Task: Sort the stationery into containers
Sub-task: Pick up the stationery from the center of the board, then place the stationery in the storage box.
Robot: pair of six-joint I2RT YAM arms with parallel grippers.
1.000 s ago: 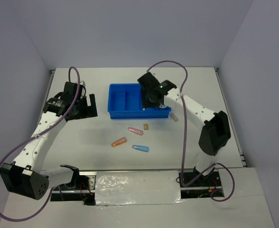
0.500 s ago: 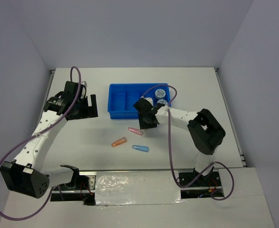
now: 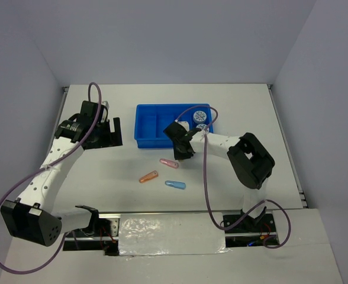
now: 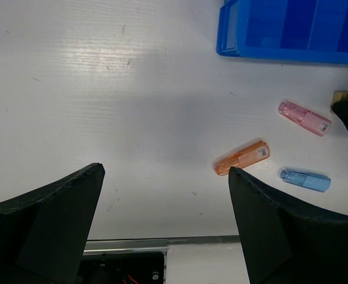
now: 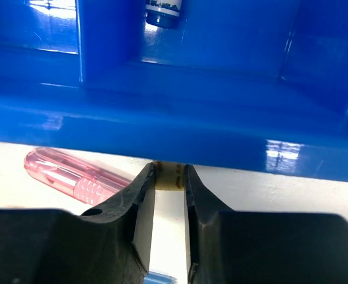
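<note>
The blue tray (image 3: 153, 127) stands mid-table, and two blue-white discs (image 3: 200, 120) lie in its right compartment. My right gripper (image 3: 184, 155) is low at the tray's near wall (image 5: 180, 118), shut on a tan block (image 5: 170, 176) that rests on the table. The block also shows in the left wrist view (image 4: 341, 97). The pink capsule (image 3: 168, 163), orange capsule (image 3: 148, 176) and blue capsule (image 3: 175, 184) lie in front of the tray. My left gripper (image 3: 112, 131) is open and empty, left of the tray. The pen and the whitish block are out of view.
The right arm's forearm (image 3: 221, 142) lies along the tray's near right corner. The pink capsule (image 5: 73, 174) lies just left of my right fingers. The table's near edge and a metal rail (image 4: 162, 242) show below my left gripper (image 4: 165, 173).
My right gripper has come off the tray's right end, uncovering the two discs, dropped to the table in front of the tray and now grips the tan block. The left arm has not moved.
</note>
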